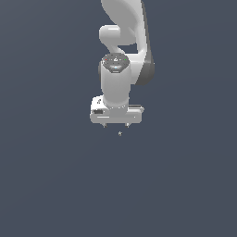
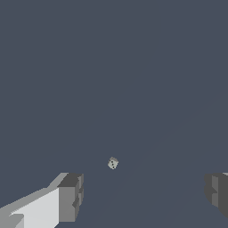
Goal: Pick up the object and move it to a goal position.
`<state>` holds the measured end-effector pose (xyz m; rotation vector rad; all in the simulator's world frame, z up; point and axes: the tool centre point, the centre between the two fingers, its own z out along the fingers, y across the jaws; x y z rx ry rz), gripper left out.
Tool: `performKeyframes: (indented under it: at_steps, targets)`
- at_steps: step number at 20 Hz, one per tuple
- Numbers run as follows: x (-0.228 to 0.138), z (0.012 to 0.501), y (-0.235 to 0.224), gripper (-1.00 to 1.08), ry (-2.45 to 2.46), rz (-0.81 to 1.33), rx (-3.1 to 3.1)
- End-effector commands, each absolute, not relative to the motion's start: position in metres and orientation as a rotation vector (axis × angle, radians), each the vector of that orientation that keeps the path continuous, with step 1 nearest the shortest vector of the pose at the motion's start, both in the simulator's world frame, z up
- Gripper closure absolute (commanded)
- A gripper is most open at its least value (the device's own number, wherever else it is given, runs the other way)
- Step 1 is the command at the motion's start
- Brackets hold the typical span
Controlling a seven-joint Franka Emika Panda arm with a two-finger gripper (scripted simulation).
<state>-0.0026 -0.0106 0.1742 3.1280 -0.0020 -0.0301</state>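
The arm [image 1: 121,55] is glossy white with a dark grey band down one side and a dark cap dotted with red and green. The gripper [image 1: 115,125] is white, its fingertips [image 2: 71,196] mid-grey. The object [image 2: 113,163] is pale tan-grey with dark specks. The ground [image 1: 46,176] is uniform slate blue-grey.

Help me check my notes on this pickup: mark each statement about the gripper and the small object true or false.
1. The gripper is open. True.
2. The object is clamped between the fingers. False: it lies apart from them, untouched.
3. The object is far smaller than the gripper's fingers. True.
4. Several objects lie on the surface. False: only one speck shows.
5. The gripper points sideways. False: in the exterior view it points down.
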Motion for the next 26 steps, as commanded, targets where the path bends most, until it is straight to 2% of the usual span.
performKeyframes:
  at_steps: [1,15,26]
  targets:
    - [-0.003,0.174,-0.011,-0.92,-0.002,-0.03,3.128]
    - [0.001,0.175,-0.007,-0.92,0.035,-0.001,3.12]
    - [-0.012,0.141,0.001,-0.92,-0.187,0.0,3.127]
